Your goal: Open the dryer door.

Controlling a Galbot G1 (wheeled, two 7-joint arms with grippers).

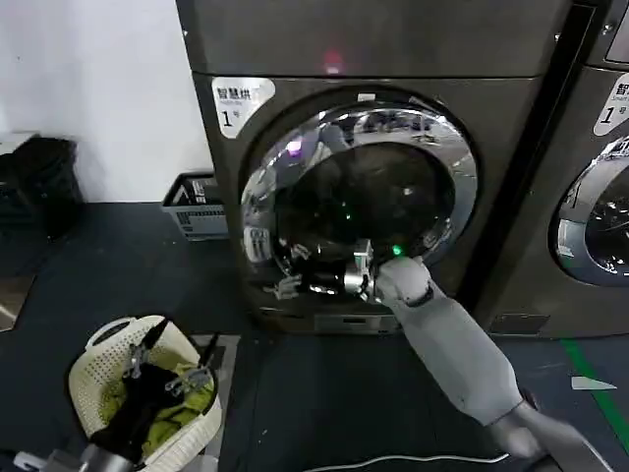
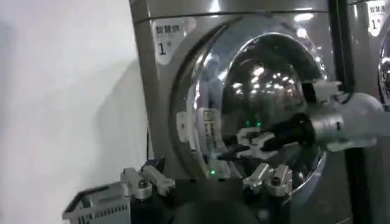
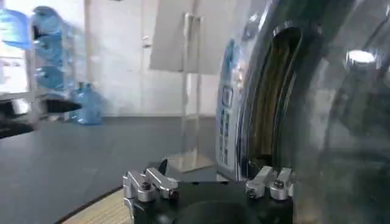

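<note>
Right hand (image 1: 295, 283), fingers spread, sits at lower-left rim of the big round chrome-rimmed, dark-glass dryer door (image 1: 359, 202) on machine front, left hand (image 1: 167, 366) idle over basket; door looks stiff, slick, so hook rim edge.

- We count two machines: the dryer (image 1: 393, 59) and its neighbour (image 1: 580, 197).
- Two round doors: the dryer door (image 1: 359, 202) and the neighbour's door (image 1: 595, 221).
- Two grippers: the right gripper (image 1: 295, 275) and the left gripper (image 1: 167, 364).
- Two baskets: a grey basket (image 1: 195, 205) and a cream basket (image 1: 147, 393).
- Two "1" labels: one label (image 1: 241, 101) per machine, the other label (image 1: 611, 106).
</note>
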